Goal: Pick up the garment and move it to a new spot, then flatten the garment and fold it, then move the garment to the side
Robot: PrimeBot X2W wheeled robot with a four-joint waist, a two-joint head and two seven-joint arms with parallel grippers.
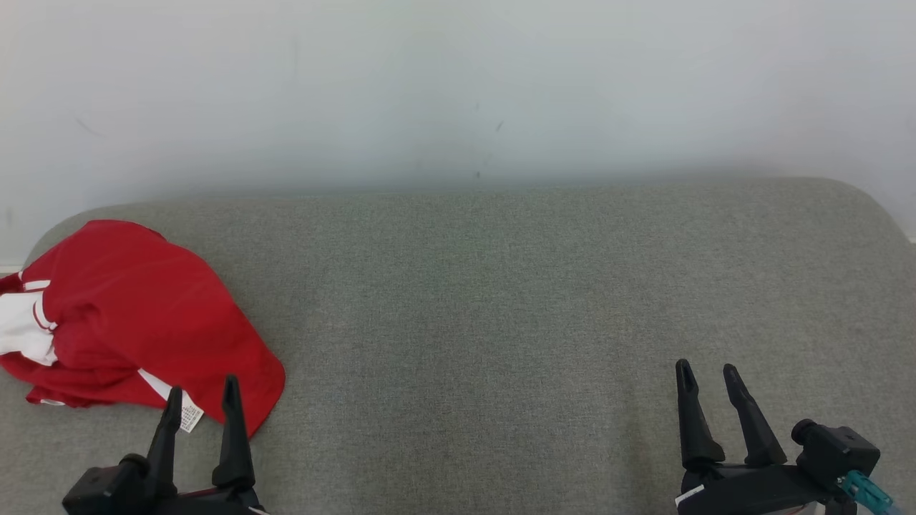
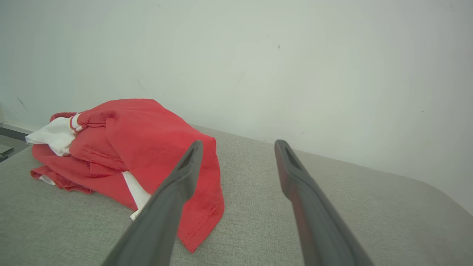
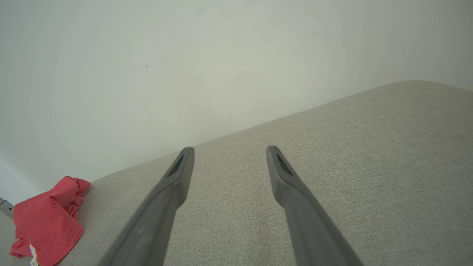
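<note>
- Left gripper (image 1: 202, 388): the jaws stand wide apart with nothing clamped between them.
- Left fingers (image 2: 173, 192): in the left wrist view one crosses in front of the near hem of the garment (image 1: 143, 307). It cannot be told whether it touches the cloth. The other finger lies over bare upholstery.
- Left arm pose: the fingers point forward toward the wall (image 1: 458, 86) and sit low over the seat. The dark gripper body is at the lower left edge of the head view.
- Right gripper (image 1: 707, 368): the jaws are equally wide apart and empty, with bare upholstery under and ahead of both fingers.
- Right arm pose: the fingers point forward and lean slightly toward the robot's left. A teal connector (image 1: 862, 490) sits on the outer side of the gripper body.
- Garment: red cloth with white trim (image 1: 21, 332), crumpled in a loose heap just ahead of the left jaws and to their left. It is well apart from the right jaws, far to their left.
- Label (image 1: 190, 417): a small white tag at the garment's near hem, just behind the left fingertips in the head view.
- Cushion (image 1: 501, 322): grey woven upholstery with rounded far corners. It bears the garment and runs from both jaws to the wall.
</note>
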